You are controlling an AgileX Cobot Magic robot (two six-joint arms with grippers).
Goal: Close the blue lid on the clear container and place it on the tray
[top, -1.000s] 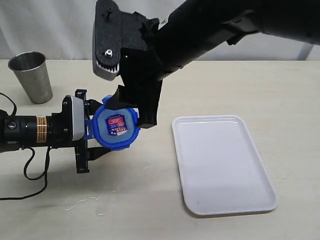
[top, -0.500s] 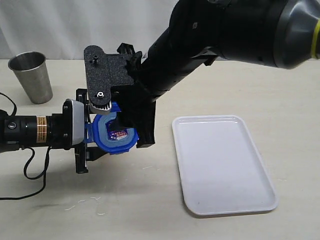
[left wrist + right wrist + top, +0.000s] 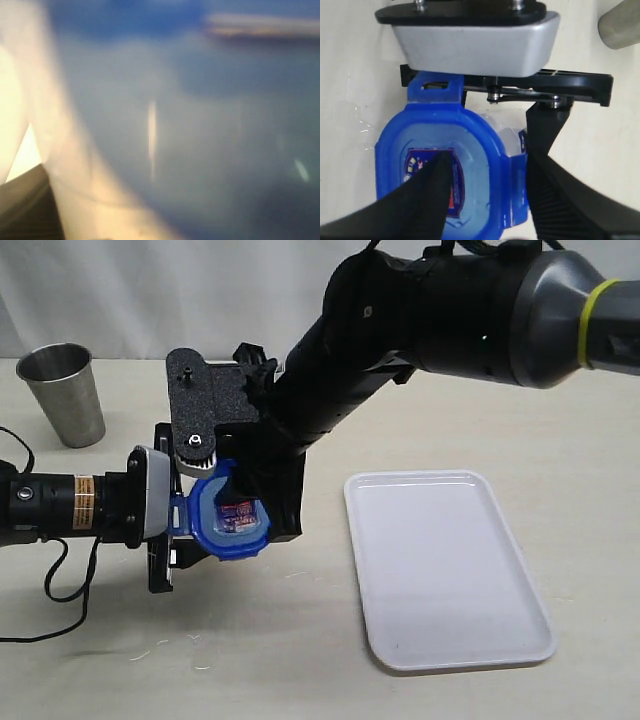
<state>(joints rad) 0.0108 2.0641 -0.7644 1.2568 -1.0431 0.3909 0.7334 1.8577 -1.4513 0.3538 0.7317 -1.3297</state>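
My left gripper (image 3: pixel 188 525) reaches in level from the left and is shut on the clear container (image 3: pixel 507 135), which is upright. Up close the container's translucent wall (image 3: pixel 175 140) fills the left wrist view as a blur. The blue lid (image 3: pixel 230 522) sits on the container's mouth, sticker face out. My right gripper (image 3: pixel 262 508) hangs over the lid (image 3: pixel 475 150), open. One finger lies across the sticker. The other stands just outside a side flap (image 3: pixel 517 190). The white tray (image 3: pixel 450 480) lies flat to the right, with nothing on it.
A metal cup (image 3: pixel 63 392) stands at the back left of the table and shows again at an edge of the right wrist view (image 3: pixel 622 22). The left arm's black cable (image 3: pixel 60 590) loops on the table near the front left. My right arm's bulk hangs over the middle.
My right gripper has come down over the lid and its jaws have narrowed a little. The left gripper, with container and lid, has sunk slightly.
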